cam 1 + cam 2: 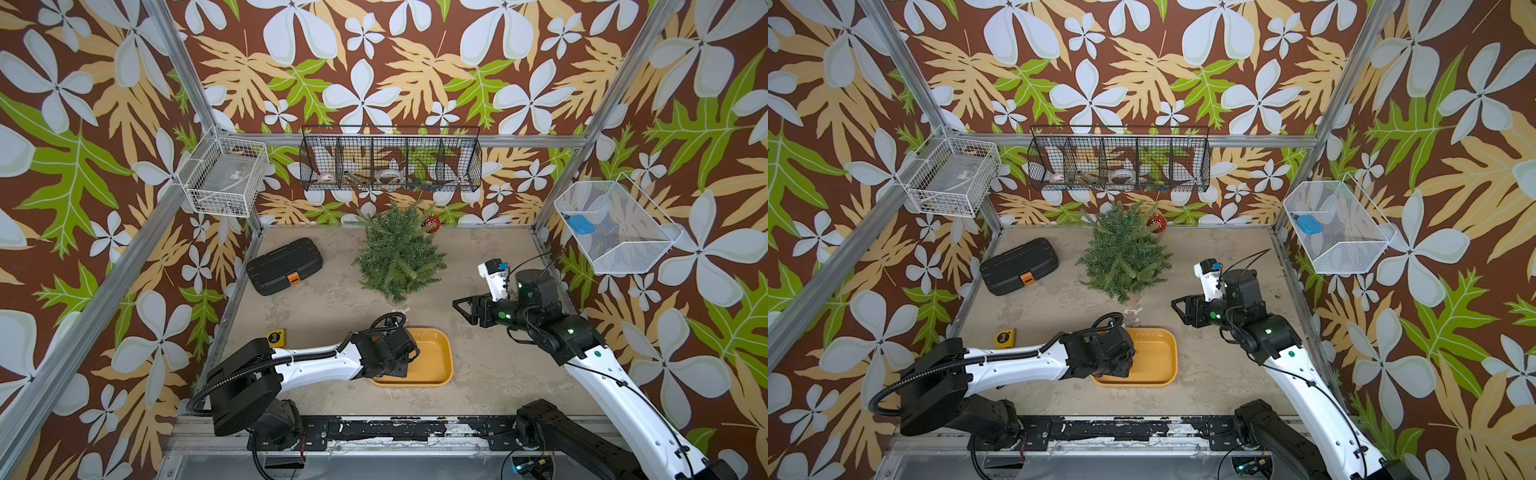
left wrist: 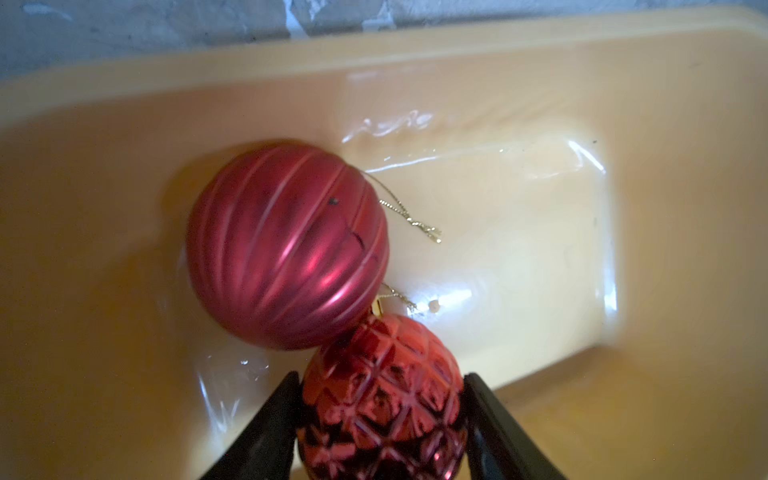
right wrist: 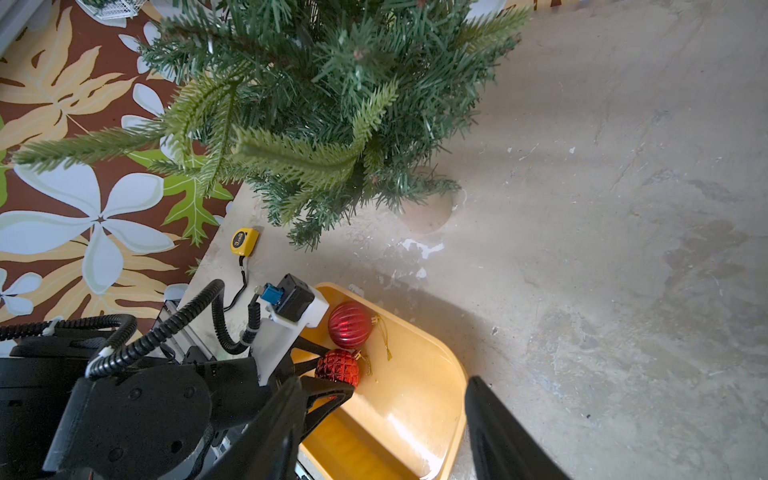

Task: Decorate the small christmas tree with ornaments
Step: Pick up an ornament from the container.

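Gripping looks done or nearly so: left gripper [image 2: 381,376] is down in the shallow yellow plastic tray [image 2: 374,54], jaws part-way closed w/ a finger [image 2: 282,407] pressed to each side of the glossy faceted red bauble [image 2: 386,415]. That bauble rests on the tray floor, not lifted yet. The matte ribbed red bauble [image 2: 286,245] lies touching it, on the side of its gold cap [image 2: 377,308]. The ribbed one's thin gold loop [image 2: 411,218] trails onto the tray floor.

Right gripper [image 3: 384,379] hangs to the right of the small bushy dark green artificial tree [image 1: 399,253], jaws wide apart, nothing in them. Tree stands back-centre on the table [image 1: 478,365], just behind the tray. A red glittery bauble [image 1: 431,221] shows at the tree's far right edge, prob. hung already, so 1 of 3 done by my read.

Handling, judged: baubles prob. hollow, v. light, thin-shelled. Squeeze gently, since a hard clamp could crack one. Gloss = slippery, and a round body can squirt out if the fingers sit off the widest part. Best hold: across the equator, as now, cap + loop left free to catch a branch tip. Branches [image 3: 291,158] look springy and will prob. give under a push. Dark hairline on the ribbed one: crack or scuff, can't tell.
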Robot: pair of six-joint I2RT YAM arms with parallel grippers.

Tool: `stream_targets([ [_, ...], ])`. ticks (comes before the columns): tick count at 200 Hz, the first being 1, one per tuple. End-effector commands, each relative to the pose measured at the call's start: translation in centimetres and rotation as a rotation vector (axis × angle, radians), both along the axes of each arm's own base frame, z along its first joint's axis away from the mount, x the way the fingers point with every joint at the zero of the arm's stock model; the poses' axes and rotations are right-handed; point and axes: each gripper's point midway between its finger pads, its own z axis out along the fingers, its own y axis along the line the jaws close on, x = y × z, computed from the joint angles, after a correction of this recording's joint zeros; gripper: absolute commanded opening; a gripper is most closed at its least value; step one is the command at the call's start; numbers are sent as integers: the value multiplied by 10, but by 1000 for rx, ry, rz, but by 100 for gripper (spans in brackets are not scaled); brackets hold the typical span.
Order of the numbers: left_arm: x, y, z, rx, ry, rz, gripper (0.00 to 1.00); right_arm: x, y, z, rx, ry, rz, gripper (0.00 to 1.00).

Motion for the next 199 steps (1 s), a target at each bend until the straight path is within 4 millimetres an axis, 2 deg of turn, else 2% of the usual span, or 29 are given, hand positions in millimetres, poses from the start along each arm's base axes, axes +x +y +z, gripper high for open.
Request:
stream_targets([
  [1,2,-3,7,-2,-11,-28,57,1,2,6,10,-19,11,64],
  [26,4,-4,22,-10,-32,-41,57,1,2,9,12,-25,9,64],
  [59,6,-2,62,-79,-94,-59,57,0,2,15,17,-30,13,64],
  [85,9,3,110,-176,-183,-80,55,-3,8,29,60,-54,41,64],
  [129,5,10,200,-311,-422,-240,50,-18,29,68,211,-127,169,64],
  [150,-4,10,234,-368,-527,-343,48,-28,38,90,287,-179,246,64],
  [165,-20,5,256,-423,-585,-472,47,-38,41,104,323,-233,305,64],
  [199,-48,7,285,-468,-735,-700,39,-61,46,124,365,-306,417,66],
])
